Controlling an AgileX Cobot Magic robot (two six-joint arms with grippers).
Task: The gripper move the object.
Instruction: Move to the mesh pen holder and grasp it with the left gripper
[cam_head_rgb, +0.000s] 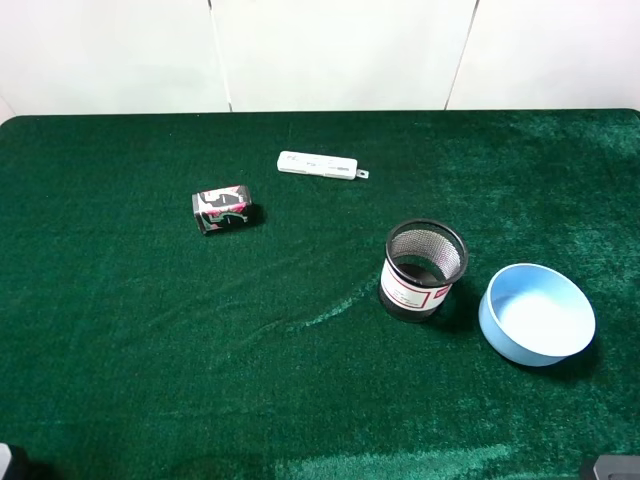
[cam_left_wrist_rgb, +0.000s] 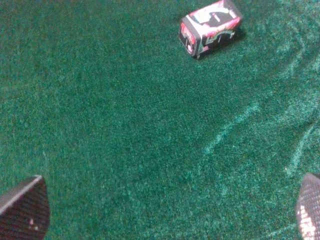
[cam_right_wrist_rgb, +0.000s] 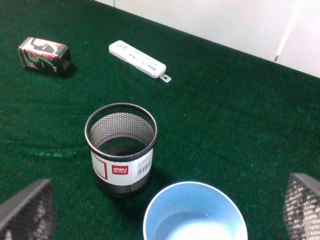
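The black wire-mesh cup (cam_head_rgb: 423, 272) with a white red-bordered label stands upright on the green cloth, right of centre. It also shows in the right wrist view (cam_right_wrist_rgb: 121, 150), empty inside. My right gripper (cam_right_wrist_rgb: 165, 207) is open, its two fingertips (cam_right_wrist_rgb: 27, 210) wide apart, well short of the cup and touching nothing. My left gripper (cam_left_wrist_rgb: 165, 215) is open and empty over bare cloth, far from the cup. In the exterior high view only dark bits of the arms show at the bottom corners.
A light blue bowl (cam_head_rgb: 537, 315) stands just right of the cup, close to it; it also shows in the right wrist view (cam_right_wrist_rgb: 195, 212). A black-and-pink can (cam_head_rgb: 222, 209) lies on its side at the left. A white remote-like bar (cam_head_rgb: 320, 165) lies at the back.
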